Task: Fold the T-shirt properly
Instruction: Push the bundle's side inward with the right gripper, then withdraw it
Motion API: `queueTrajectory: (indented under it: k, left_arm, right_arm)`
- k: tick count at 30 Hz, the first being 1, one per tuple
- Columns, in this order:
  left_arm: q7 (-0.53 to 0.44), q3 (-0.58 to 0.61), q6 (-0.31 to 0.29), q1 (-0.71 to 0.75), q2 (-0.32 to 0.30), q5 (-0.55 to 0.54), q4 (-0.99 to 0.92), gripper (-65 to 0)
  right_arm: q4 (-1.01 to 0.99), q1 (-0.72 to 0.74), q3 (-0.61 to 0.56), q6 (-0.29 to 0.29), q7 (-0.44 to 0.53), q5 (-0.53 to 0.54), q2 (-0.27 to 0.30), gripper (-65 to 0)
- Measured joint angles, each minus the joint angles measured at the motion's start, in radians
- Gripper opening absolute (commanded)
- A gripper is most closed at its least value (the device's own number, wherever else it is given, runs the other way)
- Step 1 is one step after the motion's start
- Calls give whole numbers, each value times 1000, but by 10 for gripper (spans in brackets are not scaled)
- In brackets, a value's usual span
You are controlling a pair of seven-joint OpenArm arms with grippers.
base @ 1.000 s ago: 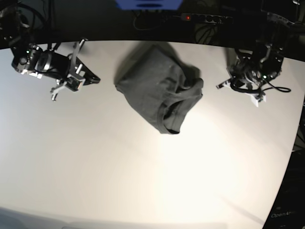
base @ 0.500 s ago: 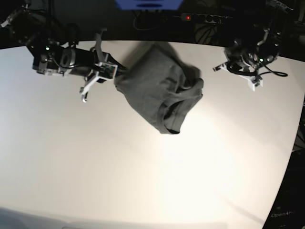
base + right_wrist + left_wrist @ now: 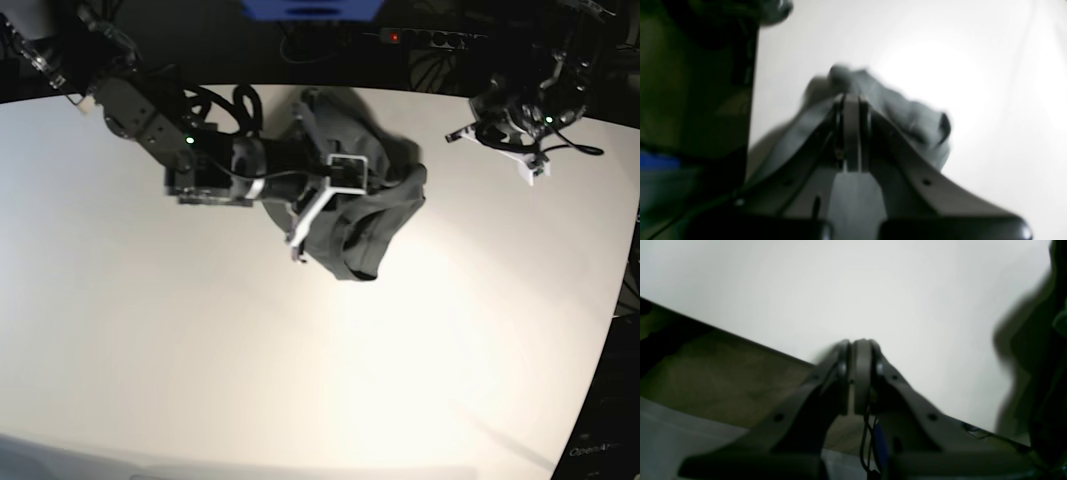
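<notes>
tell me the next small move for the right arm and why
Probably open the right gripper and lower it onto an edge of the T-shirt. Its jaws are shut with nothing pinched, reaching over the crumpled, unfolded shirt. The left gripper is shut too, away from the shirt near the table edge, so the right arm is the one placed to grasp.
</notes>
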Motion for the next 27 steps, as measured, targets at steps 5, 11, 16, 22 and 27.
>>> queueTrajectory:
  k: [5, 11, 16, 22, 27]
  left_arm:
    - [-2, -2, 0, 1, 0, -1, 1, -619]
    - [-3, -2, 0, -2, 4, -1, 1, -619]
    - [71, 41, 3, -121, 90, -11, -10, -619]
    - [142, 119, 3, -258, 146, 2, -18, -619]
    - [156, 111, 4, -322, 155, 5, -26, -619]
  right_arm:
    - [-94, 43, -13, 19, 2, 2, -51, -647]
    - [-217, 60, -3, 31, 85, -2, -53, -647]
    - [-319, 63, 4, 34, 96, -110, -23, -647]
    - [-332, 29, 97, 34, 96, -159, 36, -647]
    - [-282, -23, 204, 35, 100, -157, 60, -647]
